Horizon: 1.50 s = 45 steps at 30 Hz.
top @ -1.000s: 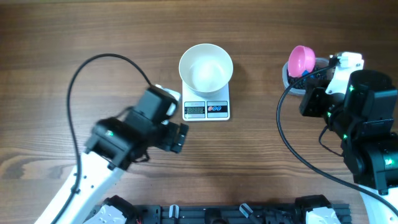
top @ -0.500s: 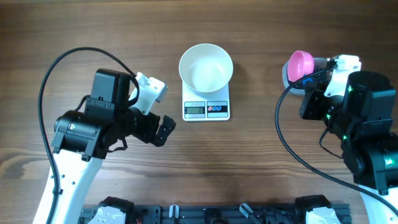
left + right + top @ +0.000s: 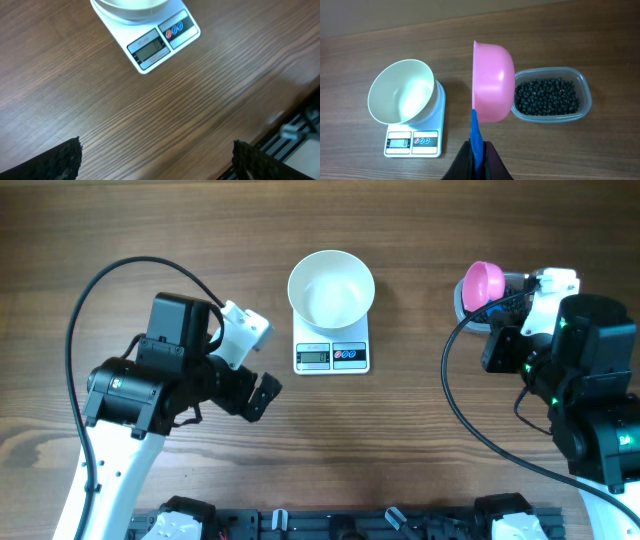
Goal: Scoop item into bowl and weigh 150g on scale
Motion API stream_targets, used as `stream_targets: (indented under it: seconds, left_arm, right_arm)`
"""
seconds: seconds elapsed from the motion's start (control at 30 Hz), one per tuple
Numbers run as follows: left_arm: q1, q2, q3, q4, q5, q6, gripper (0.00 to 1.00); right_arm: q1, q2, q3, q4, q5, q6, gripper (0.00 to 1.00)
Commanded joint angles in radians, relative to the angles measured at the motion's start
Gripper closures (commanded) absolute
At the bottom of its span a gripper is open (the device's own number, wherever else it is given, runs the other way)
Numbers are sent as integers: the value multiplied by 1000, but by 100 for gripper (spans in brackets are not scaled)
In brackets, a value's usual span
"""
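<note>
Left gripper [image 3: 263, 394]: spread, empty, withdrawn from scale [image 3: 331, 356].
Right gripper [image 3: 479, 150]: pinching pink scoop [image 3: 492, 82] by its blue handle [image 3: 476, 132], unmoved.
Black beans [image 3: 546, 95]: in clear tub [image 3: 585, 87].
White bowl [image 3: 331, 288]: empty, on scale.
0 scoops delivered.

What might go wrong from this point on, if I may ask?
The pink scoop is held only by its thin blue handle in the shut right gripper, so it may twist once loaded. The beads are small and round; any spilt between the tub and the bowl would likely roll away.
</note>
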<state>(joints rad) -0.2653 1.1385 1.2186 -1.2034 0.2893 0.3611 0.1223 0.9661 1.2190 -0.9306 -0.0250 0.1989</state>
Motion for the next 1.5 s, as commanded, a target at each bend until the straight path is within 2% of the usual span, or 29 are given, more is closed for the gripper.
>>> stream_targets:
  seconds: [0.0,0.17,1.2,1.47]
  left_arm:
    - [34,-18,60,-21,-36,108,0]
    - [55,-18,130,-77,8,237,0]
    - [54,-16,138,-96,9,227,0]
    - [54,-16,138,-96,9,227,0]
  right_arm:
    - [-5,1,14,2,-10,-16,96]
    - [-5,1,14,2,-10,-13,96]
    - [-5,34,14,-15,-55,-17,96]
    - [-5,54,14,-4,-43,-117,96]
